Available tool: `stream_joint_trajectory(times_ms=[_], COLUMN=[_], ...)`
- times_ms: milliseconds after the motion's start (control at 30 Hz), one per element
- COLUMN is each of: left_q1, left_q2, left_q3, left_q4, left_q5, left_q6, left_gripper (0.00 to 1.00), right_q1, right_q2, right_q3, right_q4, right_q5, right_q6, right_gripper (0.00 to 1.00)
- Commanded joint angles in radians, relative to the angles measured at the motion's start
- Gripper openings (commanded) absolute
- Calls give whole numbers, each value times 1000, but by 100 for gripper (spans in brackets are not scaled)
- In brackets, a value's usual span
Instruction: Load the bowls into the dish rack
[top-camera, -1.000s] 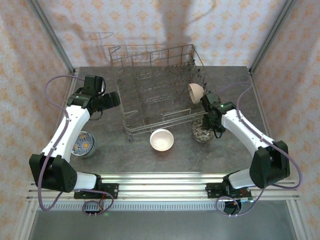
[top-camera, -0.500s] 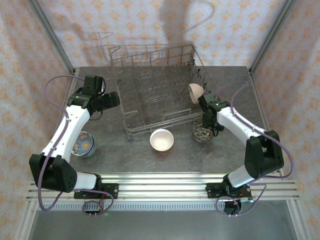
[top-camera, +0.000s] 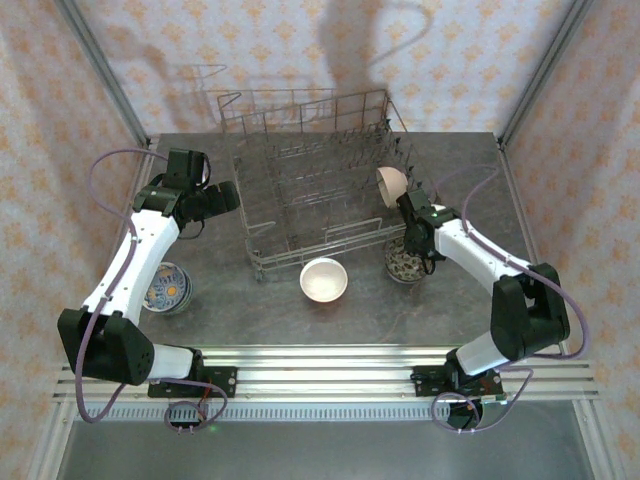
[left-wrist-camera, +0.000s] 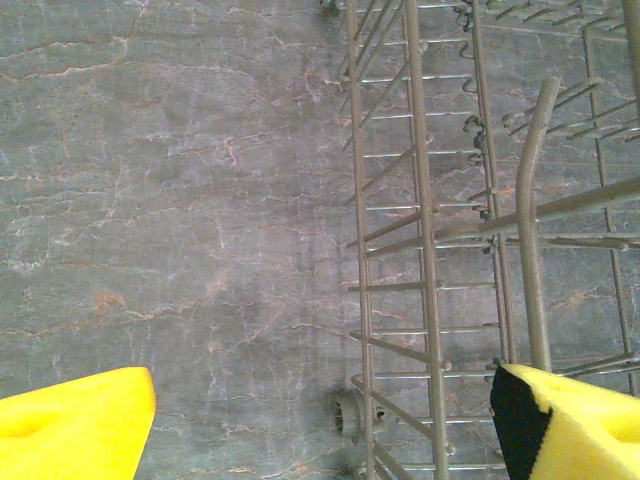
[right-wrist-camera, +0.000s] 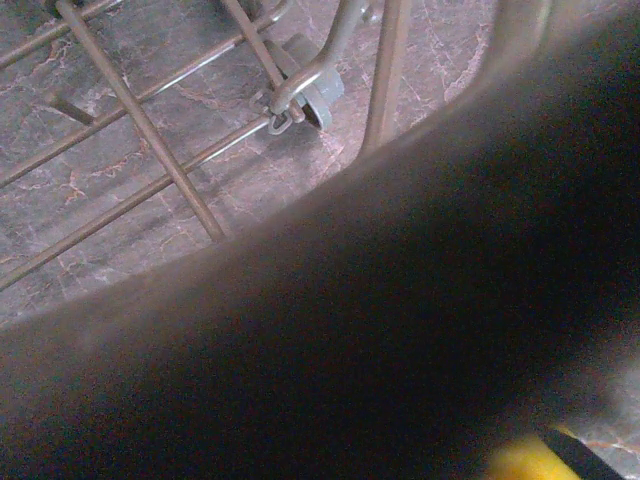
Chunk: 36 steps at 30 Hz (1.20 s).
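Orange-flowered wallpaper (top-camera: 300, 50) backs a grey stone table (top-camera: 470, 300). Seen from the left wrist, the left gripper (left-wrist-camera: 320, 420) stands wide open, its yellow pads (left-wrist-camera: 75, 425) far apart with nothing between them. Bare table and the left side wires of the dish rack (left-wrist-camera: 420, 250) lie beneath it. From above, this left gripper (top-camera: 225, 198) hangs at the rack's 9 o'clock side. The right gripper (top-camera: 408, 207) sits at a brown-patterned bowl; a pinkish bowl (top-camera: 391, 181) stands on edge at the 3 o'clock side of the dish rack (top-camera: 320, 180). In the right wrist view a dark, blurred curve lies close before the lens, so I cannot tell whether those fingers grip the brown-patterned bowl or stand loose. Farther out, a white bowl (top-camera: 324, 279) rests on the table at the rack's 6 o'clock, the brown-patterned bowl (top-camera: 405, 262) at 5 o'clock beneath the right wrist, and a blue-and-orange bowl (top-camera: 165, 287) at 8 o'clock beside the left arm.
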Motion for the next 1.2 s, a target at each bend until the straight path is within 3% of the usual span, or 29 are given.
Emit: stream_joint_trajectory(times_ms=[0, 267, 367, 533, 867, 1167], left_q1=[-17, -16, -16, -17, -17, -17], left_q2=[-21, -26, -27, -30, -57, -61], left_q3=[48, 33, 28, 24, 5, 11], left_q4=[68, 74, 73, 72, 64, 50], left_q5=[50, 58, 59, 67, 66, 61], left_q6=[-6, -14, -14, -16, -18, -8], left_gripper=[89, 89, 89, 89, 89, 89], right_q1=[-2, -4, -3, -1, 0, 10], right_q2=[29, -99, -133, -118, -122, -149], right_q3=[-58, -98, -111, -127, -126, -60], right_q4=[-86, -146, -146, -142, -134, -226], right_q5=[-88, -144, -182, -208, -187, -177], right_q6=[-8, 29, 34, 31, 32, 6], right_gripper=[28, 27, 22, 15, 11, 5])
